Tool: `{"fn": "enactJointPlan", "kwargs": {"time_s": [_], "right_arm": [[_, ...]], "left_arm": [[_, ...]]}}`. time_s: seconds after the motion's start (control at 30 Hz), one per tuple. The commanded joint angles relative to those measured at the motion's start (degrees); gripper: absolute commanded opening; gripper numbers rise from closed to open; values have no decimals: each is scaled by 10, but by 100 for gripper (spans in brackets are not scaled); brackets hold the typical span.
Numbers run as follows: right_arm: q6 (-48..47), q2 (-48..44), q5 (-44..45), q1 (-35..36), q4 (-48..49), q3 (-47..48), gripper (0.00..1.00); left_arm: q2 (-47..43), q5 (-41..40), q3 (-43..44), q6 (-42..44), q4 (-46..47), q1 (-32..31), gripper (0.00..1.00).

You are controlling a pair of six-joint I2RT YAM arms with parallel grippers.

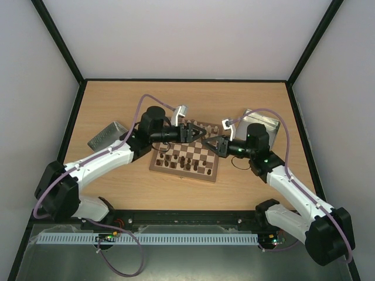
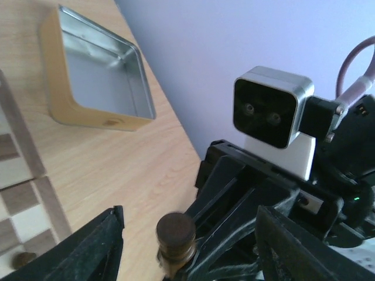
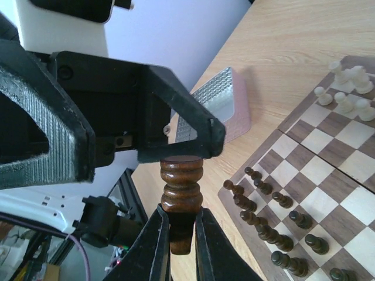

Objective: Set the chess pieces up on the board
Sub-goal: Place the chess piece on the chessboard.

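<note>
**Item:** dark piece (image 3: 181,178), turned, brown. Held in air over far part of board (image 3: 328,152) per top view, between the two claws.
**R claw** (image 3: 180,218): clamped on piece's lower stem.
**L claw** (image 2: 190,229): fingers wide apart, one each side of piece. One tip sits right at piece's top; contact can't be told.
**Surroundings:** open tin (image 2: 96,73) on table (image 1: 176,193), R of board. Ribbed tin (image 3: 220,96) L of board. Dark pieces (image 3: 266,219) in rows along one board edge. Cream pieces (image 3: 347,88) bunched near opposite edge, count unclear.
**Obstructions:** claws overlap above board in top view, hiding far squares and held piece. R wrist cam (image 2: 272,114) and its mount fill much of L wrist view. Board there is cut off at frame edge, and piece is blurred.
</note>
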Motion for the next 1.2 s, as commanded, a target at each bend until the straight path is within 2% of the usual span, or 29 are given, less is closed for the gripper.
{"fn": "enactJointPlan", "kwargs": {"time_s": [0.0,0.27,0.47,0.63,0.73,0.83,0.97,1.17], "right_arm": [[-39,1,-35,14,-14,19,9],[-47,7,-8,17,-35,34,9],[-40,15,7,17,-40,44,9],[-13,4,27,17,-25,46,9],[36,-10,47,17,9,39,17],[110,-27,74,17,73,20,37],[202,-48,132,17,170,-11,54],[288,-61,288,17,173,4,63]], "left_arm": [[14,72,-5,-12,44,0,56],[34,94,8,3,13,-1,25],[37,101,9,6,10,-1,24],[31,88,7,-15,35,0,8],[24,65,11,-42,48,2,3],[19,32,5,-105,83,3,2],[20,-11,-4,-218,158,6,3],[26,-67,15,-339,196,12,3]]}}
